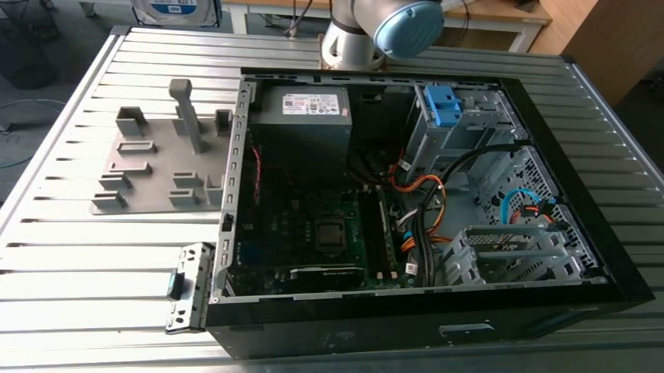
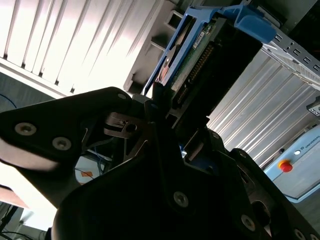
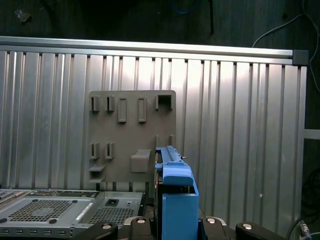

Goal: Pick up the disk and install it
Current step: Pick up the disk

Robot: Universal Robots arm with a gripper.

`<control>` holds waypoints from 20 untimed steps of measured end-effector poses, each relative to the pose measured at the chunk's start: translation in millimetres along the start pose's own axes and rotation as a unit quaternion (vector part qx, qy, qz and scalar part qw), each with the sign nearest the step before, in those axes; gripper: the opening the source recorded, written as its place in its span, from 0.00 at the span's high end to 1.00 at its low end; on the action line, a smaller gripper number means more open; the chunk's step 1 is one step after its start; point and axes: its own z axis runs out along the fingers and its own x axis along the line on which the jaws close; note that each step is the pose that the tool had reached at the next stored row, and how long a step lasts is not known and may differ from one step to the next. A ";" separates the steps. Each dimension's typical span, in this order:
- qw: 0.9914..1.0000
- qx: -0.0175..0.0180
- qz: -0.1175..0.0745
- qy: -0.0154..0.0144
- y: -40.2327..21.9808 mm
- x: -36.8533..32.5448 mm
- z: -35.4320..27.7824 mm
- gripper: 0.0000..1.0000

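Exterior view: the open computer case [image 1: 581, 256] lies on the slatted table [image 1: 93, 256]. Second wrist view: the gripper [image 2: 165, 120] clamps the disk [image 2: 192, 55] by one end. First wrist view: the disk is held aloft near the case. This looks like the carrying step, and seating it calls for squaring it with the drive cage [image 1: 467, 132].

No readable text — except "UNIVERSAL" on the teach pendant.

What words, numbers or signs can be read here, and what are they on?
Only "UNIVERSAL" can be read, on the teach pendant.
White sticker on the power supply: print too small.
Badge on the computer case front: blurred.
Any print on the disk, second wrist view: blurred.
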 end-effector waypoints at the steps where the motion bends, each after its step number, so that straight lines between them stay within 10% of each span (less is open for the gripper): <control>1: 1.000 0.000 0.000 0.000 -1.0 0.0 0.0 0.64; 20: 1.000 0.000 0.000 0.000 -16.1 0.5 0.0 0.64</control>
